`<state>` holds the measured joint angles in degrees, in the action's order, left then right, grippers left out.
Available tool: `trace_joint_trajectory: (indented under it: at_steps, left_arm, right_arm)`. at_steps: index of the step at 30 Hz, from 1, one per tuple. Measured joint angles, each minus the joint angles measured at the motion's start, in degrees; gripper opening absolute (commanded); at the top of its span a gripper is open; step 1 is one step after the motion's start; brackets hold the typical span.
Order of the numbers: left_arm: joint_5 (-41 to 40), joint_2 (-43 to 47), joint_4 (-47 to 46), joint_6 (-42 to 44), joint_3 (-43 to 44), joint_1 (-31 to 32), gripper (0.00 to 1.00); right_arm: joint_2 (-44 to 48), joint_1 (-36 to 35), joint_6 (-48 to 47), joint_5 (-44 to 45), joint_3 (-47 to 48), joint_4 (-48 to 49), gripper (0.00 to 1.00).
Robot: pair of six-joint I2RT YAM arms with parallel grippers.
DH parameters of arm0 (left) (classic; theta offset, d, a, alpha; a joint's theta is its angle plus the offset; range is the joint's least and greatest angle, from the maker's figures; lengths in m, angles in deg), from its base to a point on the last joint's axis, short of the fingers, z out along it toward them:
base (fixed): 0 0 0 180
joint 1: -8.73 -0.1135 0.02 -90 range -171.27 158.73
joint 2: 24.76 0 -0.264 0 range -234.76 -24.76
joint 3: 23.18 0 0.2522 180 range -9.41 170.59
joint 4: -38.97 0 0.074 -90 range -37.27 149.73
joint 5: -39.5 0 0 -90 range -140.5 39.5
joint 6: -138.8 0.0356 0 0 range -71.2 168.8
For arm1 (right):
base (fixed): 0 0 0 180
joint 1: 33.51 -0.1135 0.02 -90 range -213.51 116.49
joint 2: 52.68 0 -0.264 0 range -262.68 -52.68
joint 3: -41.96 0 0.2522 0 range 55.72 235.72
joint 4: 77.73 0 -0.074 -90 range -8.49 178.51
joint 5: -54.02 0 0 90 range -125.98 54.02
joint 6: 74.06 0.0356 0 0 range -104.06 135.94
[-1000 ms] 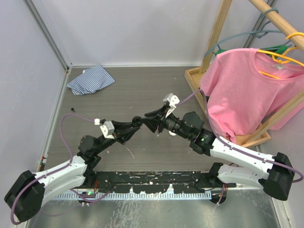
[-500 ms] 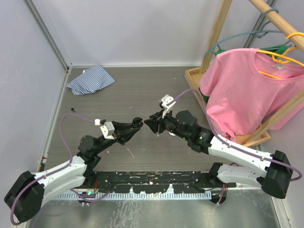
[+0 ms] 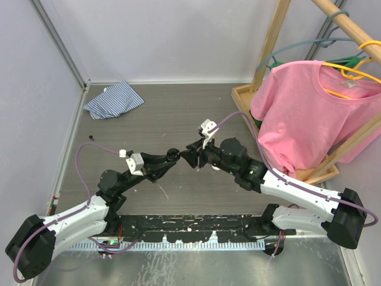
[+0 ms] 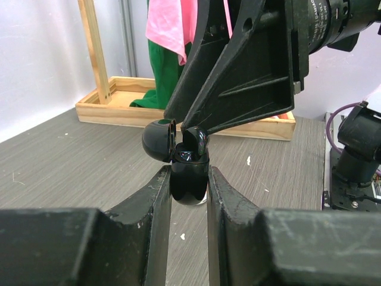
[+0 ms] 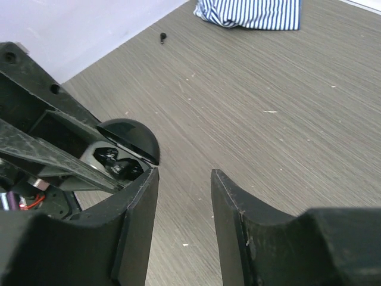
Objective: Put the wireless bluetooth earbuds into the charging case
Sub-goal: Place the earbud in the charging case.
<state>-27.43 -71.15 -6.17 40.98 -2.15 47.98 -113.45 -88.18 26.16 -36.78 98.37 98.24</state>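
My left gripper [image 4: 189, 173] is shut on a glossy black charging case [image 4: 189, 179], held upright above the table with its round lid [image 4: 158, 140] hinged open to the left. A black earbud [image 4: 195, 139] stands in the case's mouth, partly sticking up. In the right wrist view, dark earbud shapes [image 5: 116, 165] lie inside the case under the raised lid [image 5: 130, 138]. My right gripper [image 5: 183, 174] is open with nothing between its fingers, and its left finger [image 5: 140, 196] is right beside the case's mouth. From above, the two grippers meet tip to tip around the case [image 3: 173, 153].
A striped blue-and-white cloth [image 3: 113, 99] lies at the back left, with a small black thing [image 3: 90, 137] on the table near it. At the right, a pink shirt [image 3: 309, 113] hangs on a wooden rack [image 3: 269, 47] whose base frame [image 3: 241, 101] rests on the table.
My right gripper has moved down beside the case and its jaws have spread apart. The left gripper has kept still with the case.
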Motion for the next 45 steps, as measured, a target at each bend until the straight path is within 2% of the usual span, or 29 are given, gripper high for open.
trace_joint_trajectory:
  at_steps: [38, 45]
  left_arm:
    - [4.8, -0.2, 0.1, -0.3, 0.0, 0.0, 0.0]
    - [3.7, -0.3, 0.2, -0.3, 0.0, 0.0, 0.0]
  right_arm:
    - [-0.6, -0.3, -2.6, -6.1, 0.3, 2.3, 0.57]
    - [1.5, -0.3, -3.4, -5.5, 0.3, 1.3, 0.65]
